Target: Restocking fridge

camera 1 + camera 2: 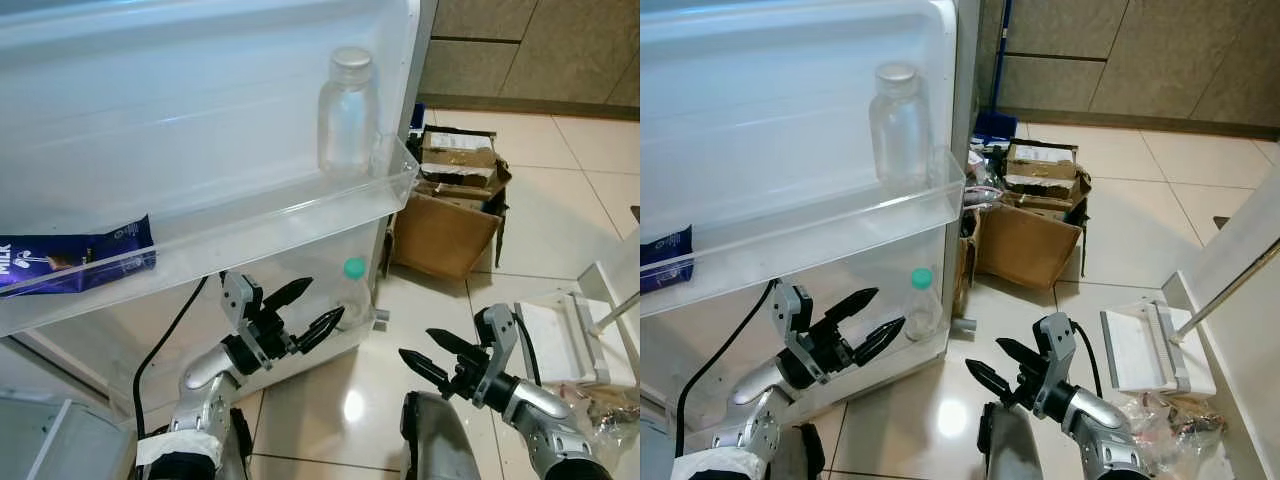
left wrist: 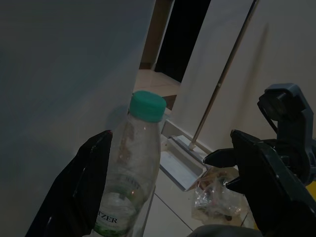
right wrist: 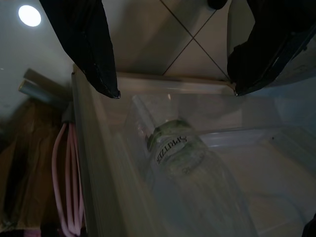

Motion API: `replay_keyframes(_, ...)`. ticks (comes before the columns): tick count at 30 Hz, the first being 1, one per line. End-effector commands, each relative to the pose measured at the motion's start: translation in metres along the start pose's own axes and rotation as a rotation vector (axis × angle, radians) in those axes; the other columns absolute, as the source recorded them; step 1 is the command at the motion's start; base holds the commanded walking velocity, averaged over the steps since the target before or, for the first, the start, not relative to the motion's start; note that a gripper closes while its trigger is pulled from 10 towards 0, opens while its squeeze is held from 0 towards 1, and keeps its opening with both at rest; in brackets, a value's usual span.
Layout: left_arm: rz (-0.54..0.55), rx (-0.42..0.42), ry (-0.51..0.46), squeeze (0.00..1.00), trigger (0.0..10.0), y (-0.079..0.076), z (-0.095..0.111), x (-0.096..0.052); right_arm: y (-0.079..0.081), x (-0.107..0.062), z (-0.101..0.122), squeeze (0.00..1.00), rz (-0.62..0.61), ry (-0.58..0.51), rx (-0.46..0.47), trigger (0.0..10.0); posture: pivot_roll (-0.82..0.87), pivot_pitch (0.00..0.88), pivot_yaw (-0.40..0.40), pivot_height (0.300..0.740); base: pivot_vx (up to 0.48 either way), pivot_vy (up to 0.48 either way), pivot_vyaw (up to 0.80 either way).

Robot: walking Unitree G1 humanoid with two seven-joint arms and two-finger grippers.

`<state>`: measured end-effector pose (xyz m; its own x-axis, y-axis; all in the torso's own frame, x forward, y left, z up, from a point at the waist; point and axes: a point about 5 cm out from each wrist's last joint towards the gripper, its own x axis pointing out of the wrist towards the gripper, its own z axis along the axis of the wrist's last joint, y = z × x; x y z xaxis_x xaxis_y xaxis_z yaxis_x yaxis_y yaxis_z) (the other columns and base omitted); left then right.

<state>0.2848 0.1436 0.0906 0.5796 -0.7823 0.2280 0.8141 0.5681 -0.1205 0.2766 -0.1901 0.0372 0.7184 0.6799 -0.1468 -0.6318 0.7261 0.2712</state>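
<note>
Scene: an open white fridge door [image 1: 200, 100] stands before the robot, with two clear plastic door shelves, one above the other.
Upper shelf: the clear upper door shelf [image 1: 300, 215] carries a clear plastic bottle with a whitish cap [image 1: 347, 115] upright at its right end, and a purple chocolate wrapper [image 1: 75, 260] lying at its left end.
Task's thing: a clear plastic bottle with a green cap [image 1: 353, 295] stands upright in the clear lower door shelf [image 1: 865, 385], at that shelf's right corner near the door's outer edge.
Key relation: the green-capped bottle lies just ahead of and to the right of the left gripper [image 1: 305, 312], its long axis vertical; the fingertips are near it but apart from it. The left arm is judged the nearer one.
Left gripper: its two black fingers are spread wide and hold nothing; in the left wrist view the bottle sits close beside one finger [image 2: 74, 192].
Right gripper: the right gripper [image 1: 425, 356] hovers over the tiled floor [image 1: 560, 210], to the right of the lower shelf, fingers also parted and empty, pointing toward the shelf.
Floor: an open brown cardboard box [image 1: 450, 215] sits beyond the door's edge.
Next move, as a judgement: any grasp of the upright bottle would need the left fingers to straddle its body.
</note>
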Motion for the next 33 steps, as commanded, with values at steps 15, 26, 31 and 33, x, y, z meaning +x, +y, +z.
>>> replay_keyframes(15,0.039,-0.001,0.005,0.0,10.0,0.006,-0.006,-0.005,-0.035,-0.038,-0.029,0.0,-0.382,0.129,0.098,10.0,-0.02,0.064,-0.047,0.426,0.0,0.0,0.0)
replay_keyframes(26,0.056,-0.001,0.005,0.0,10.0,0.009,-0.007,-0.01,-0.045,-0.043,-0.03,0.0,-0.51,0.155,0.118,10.0,-0.02,0.059,-0.047,0.426,0.0,0.0,0.0)
replay_keyframes(31,0.048,-0.008,0.006,0.0,10.0,0.009,-0.007,-0.013,-0.047,-0.045,-0.027,0.0,-0.513,0.118,0.135,10.0,-0.02,0.061,-0.048,0.431,0.0,0.0,0.0)
replay_keyframes(33,0.042,-0.014,0.012,0.0,10.0,0.009,-0.008,-0.015,-0.048,-0.046,-0.026,0.0,-0.514,0.111,0.138,10.0,-0.02,0.061,-0.047,0.436,0.0,0.0,0.0)
